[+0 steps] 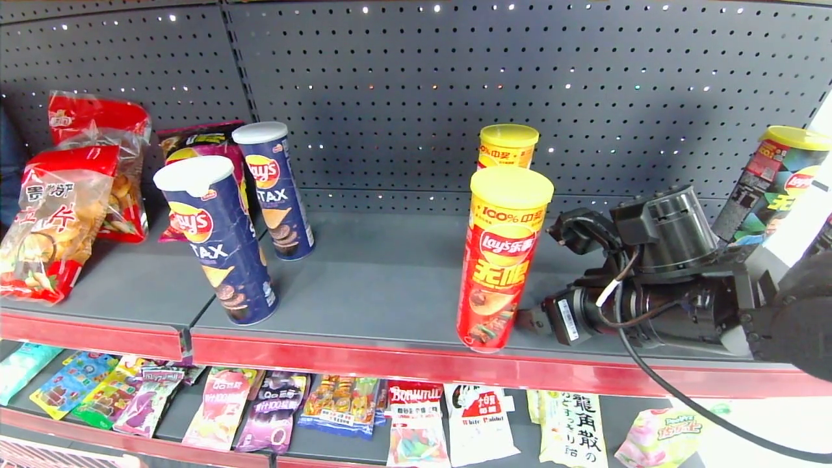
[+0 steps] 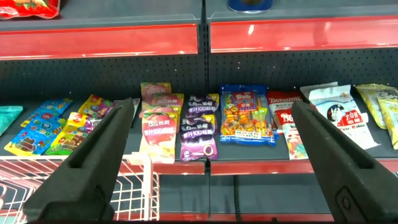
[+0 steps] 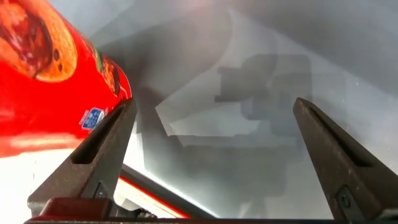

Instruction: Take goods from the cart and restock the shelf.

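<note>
Bold printed lettering covers the red can (image 1: 497,273) at four o'clock, the blue can (image 1: 221,247) at nine o'clock and the packets (image 1: 416,416) at six o'clock.

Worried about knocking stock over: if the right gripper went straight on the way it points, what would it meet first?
Probably the red can: the right gripper, open, has one finger right beside it, while the gap between the fingers faces the grey shelf.

Red chip can (image 1: 499,266), yellow lid: upright at front edge of upper shelf (image 1: 390,279), right of centre. Second identical can (image 1: 507,147) upright behind it, near back panel. Both w/ lids on.
</note>
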Robot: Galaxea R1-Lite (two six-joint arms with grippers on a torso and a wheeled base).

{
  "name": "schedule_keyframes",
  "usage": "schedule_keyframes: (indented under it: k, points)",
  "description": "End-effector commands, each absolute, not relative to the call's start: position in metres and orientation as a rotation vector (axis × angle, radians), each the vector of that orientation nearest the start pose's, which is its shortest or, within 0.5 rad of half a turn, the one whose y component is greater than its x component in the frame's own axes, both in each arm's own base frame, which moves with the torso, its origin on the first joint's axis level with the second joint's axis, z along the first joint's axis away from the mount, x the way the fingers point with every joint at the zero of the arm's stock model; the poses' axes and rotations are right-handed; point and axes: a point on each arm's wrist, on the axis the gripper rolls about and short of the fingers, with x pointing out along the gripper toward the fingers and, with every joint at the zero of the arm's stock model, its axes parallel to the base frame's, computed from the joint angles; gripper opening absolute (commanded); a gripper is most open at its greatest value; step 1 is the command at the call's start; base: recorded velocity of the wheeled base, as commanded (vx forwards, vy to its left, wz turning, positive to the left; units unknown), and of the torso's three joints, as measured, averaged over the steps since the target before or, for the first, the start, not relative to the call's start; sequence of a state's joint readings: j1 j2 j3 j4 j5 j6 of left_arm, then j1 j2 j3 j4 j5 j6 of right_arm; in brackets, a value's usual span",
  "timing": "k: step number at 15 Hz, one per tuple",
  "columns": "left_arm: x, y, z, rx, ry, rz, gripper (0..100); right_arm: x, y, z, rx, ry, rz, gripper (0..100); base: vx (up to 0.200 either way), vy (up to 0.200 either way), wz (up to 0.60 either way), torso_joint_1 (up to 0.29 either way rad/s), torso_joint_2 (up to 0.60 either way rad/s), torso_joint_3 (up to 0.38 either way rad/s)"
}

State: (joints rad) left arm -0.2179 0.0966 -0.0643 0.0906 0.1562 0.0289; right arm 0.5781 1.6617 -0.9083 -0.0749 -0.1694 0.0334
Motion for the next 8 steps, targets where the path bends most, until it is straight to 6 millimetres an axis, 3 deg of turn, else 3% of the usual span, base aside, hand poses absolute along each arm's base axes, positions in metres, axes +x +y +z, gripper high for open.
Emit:
schedule_keyframes:
  k: [1,8]
  points:
    - [-0.019,0.008,0.086,0.052,0.121,-0.063,100,0.242,0.155,0.17,-0.218,0.64,0.387,100,0.0,0.0,0.0,0.0,0.0,0.0]
    - [-0.019,0.008,0.086,0.052,0.121,-0.065,100,0.234,0.145,0.173,-0.215,0.629,0.328,100,0.0,0.0,0.0,0.0,0.0,0.0]
